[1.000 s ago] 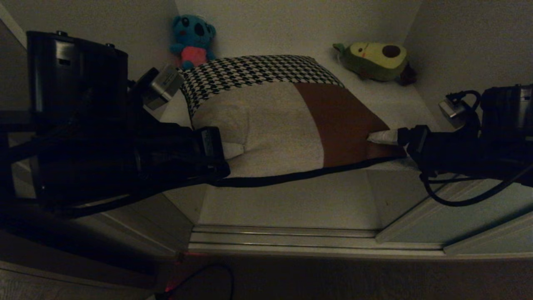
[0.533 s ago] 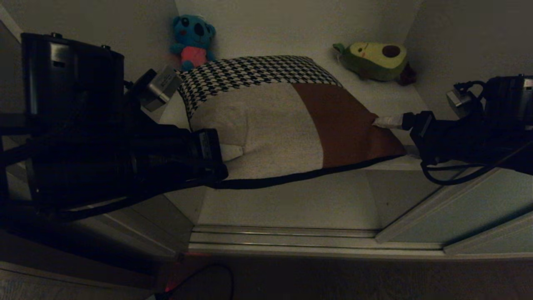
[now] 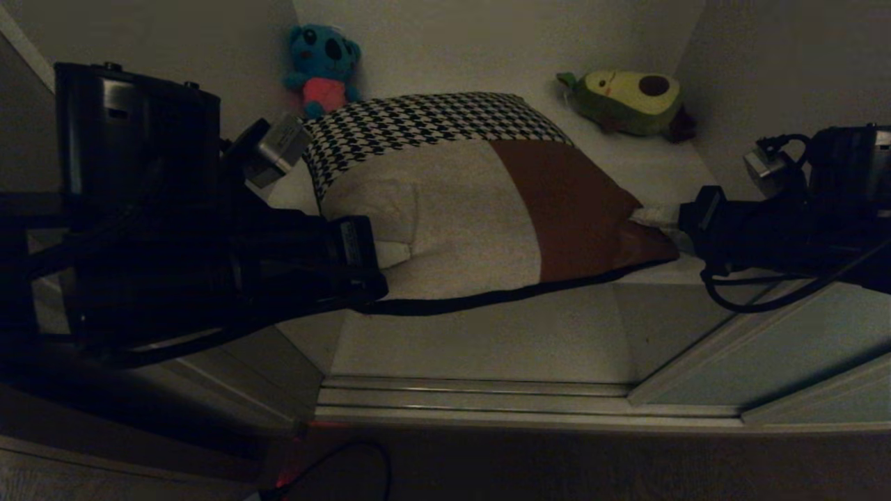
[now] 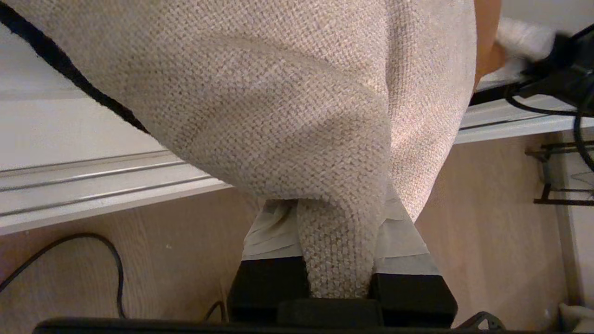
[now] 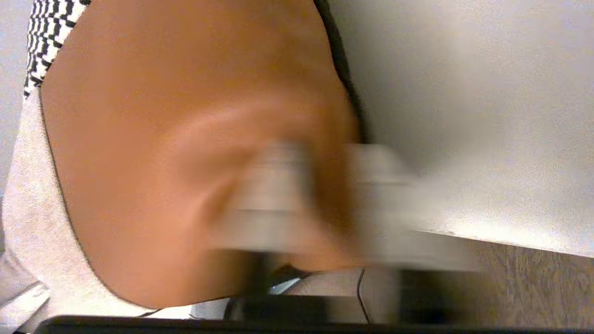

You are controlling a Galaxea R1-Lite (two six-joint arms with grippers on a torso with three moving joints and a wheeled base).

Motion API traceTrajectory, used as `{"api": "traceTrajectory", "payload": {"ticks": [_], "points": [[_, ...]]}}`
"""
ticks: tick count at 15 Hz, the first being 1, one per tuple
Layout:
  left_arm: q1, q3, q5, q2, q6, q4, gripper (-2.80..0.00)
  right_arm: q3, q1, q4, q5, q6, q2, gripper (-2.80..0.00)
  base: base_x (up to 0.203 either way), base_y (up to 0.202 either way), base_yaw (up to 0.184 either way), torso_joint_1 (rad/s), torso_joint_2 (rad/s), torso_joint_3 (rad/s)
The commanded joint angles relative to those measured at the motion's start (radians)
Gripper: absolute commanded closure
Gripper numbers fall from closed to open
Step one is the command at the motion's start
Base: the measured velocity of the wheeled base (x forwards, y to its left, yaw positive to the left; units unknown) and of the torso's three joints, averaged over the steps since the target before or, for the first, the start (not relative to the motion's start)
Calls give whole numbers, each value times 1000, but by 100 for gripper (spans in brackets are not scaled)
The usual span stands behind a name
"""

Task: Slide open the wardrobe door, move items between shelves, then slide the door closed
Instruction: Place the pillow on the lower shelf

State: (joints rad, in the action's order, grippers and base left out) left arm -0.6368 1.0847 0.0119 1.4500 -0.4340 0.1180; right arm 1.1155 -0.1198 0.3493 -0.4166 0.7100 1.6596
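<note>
pinching a fold of beige fabric tight, the left gripper [image 4: 336, 273] held the cushion [image 3: 445, 209] at nine o'clock on the shelf [image 3: 647, 170], probably to lift it. at three o'clock the right gripper [image 3: 651, 216] straddled the brown corner; how firmly, i couldn't tell. only the left wrist view showed the clamped fold.

We see the cushion [image 3: 445, 209], a large square pillow patched in beige weave, rust-brown leather-like fabric and black-and-white houndstooth with a black edge trim; it lies flat on the off-white shelf [image 3: 647, 167], its front edge overhanging the board, its houndstooth band toward the back wall. In the left wrist view we note a fold of its beige weave [image 4: 338, 260] pinched together. The sliding wardrobe door [image 3: 800, 348], a pale grey-green panel, stands pushed aside at the right, so we see the compartment open
</note>
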Motion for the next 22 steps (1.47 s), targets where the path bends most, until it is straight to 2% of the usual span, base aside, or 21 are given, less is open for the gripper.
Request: {"api": "traceTrajectory", "payload": {"ticks": [1,16,22], "points": [[0,4,0,13,-3,2,0,-4,-2,2,-4,5,-10,0,0,0,0,0,0,0],[0,30,-7,35,10,0,0,-80,-14,4,-25,-4,-111,0,0,0,0,0,0,0],[0,58,-22,53,22,-14,0,-125,-14,4,-62,-7,-204,0,0,0,0,0,0,0]]}}
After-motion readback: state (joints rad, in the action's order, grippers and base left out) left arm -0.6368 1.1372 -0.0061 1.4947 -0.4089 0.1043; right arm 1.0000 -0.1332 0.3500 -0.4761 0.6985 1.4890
